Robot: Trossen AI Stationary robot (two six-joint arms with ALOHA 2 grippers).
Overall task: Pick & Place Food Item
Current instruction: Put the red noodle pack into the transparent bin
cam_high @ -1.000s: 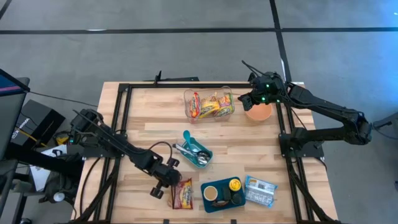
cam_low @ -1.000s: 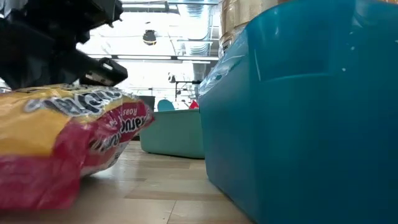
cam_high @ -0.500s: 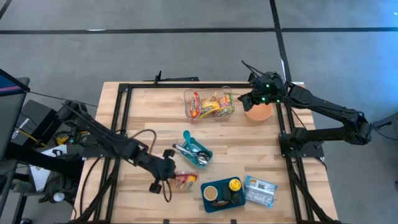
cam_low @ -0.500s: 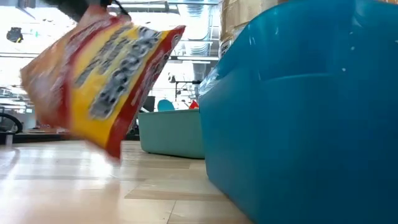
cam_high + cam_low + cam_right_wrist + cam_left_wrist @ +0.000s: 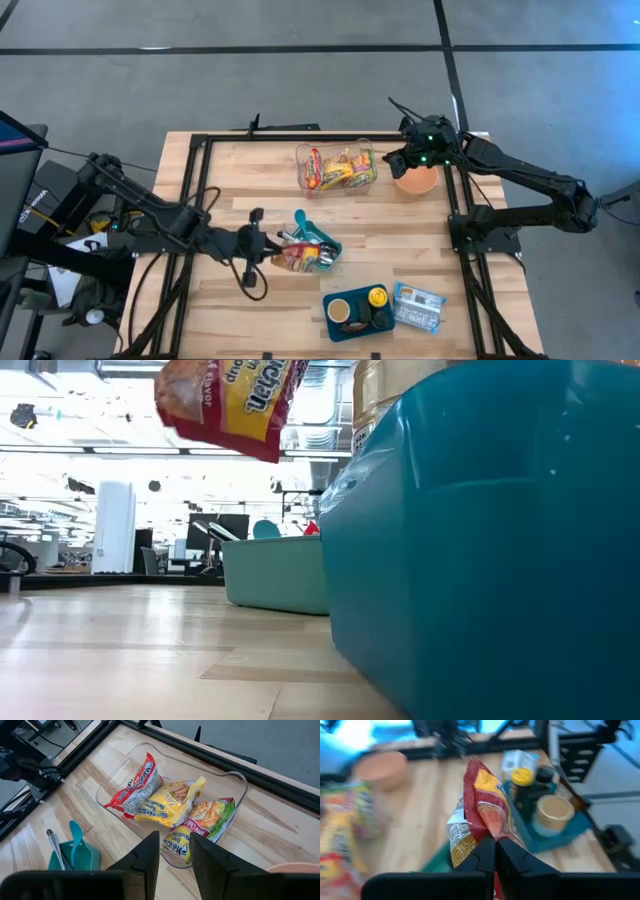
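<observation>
Pincer of the left arm [image 5: 268, 253] is clamped tight on the edge of a red and yellow crinkled plastic noodle packet [image 5: 296, 257], which hangs in the air clear of the pale wooden slatted table [image 5: 240, 185], just beside and partly over the small teal plastic tray [image 5: 330, 243] of cutlery near the table's middle. Seen from table height, the packet [image 5: 232, 400] floats high above the boards. Nearer the front edge sits a dark blue rectangular tray [image 5: 345, 325] carrying a yellow-lidded jar [image 5: 377, 296]. Toward the far edge stands a clear plastic tub [image 5: 337, 167] holding more noodle packets. Right arm's pincer [image 5: 396, 162] hovers with its fingers parted and empty, between that tub and a terracotta-coloured round bowl [image 5: 417, 182].
</observation>
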